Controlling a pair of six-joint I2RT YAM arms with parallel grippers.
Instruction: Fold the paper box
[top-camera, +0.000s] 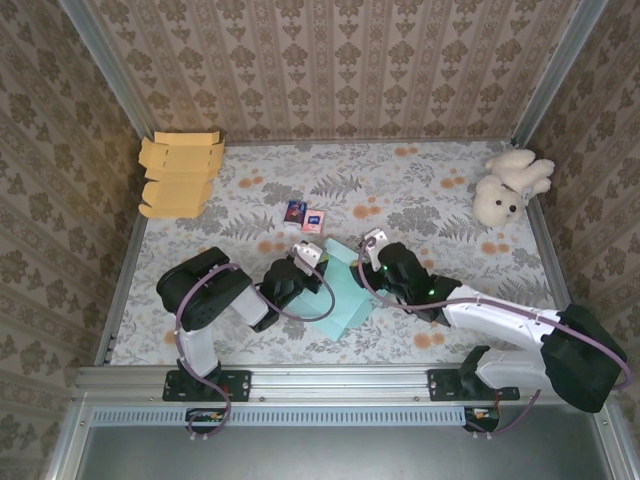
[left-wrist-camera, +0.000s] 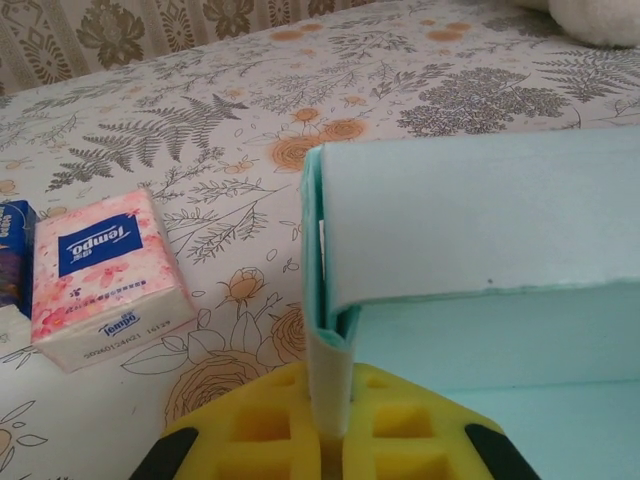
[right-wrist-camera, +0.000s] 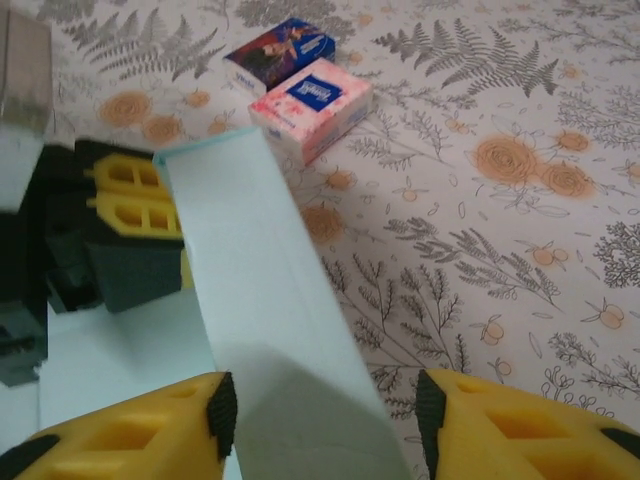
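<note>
At left, we see the left gripper (left-wrist-camera: 333, 440) clamped on a corner wall of the teal paper box (top-camera: 340, 305), which lies mid-table near the arms. At right, the right gripper (right-wrist-camera: 320, 405) straddles a raised flap, jaws apart.

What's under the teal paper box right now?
Floral tabletop shows all around the paper box; whatever lies beneath its panels is covered and cannot be seen.
</note>
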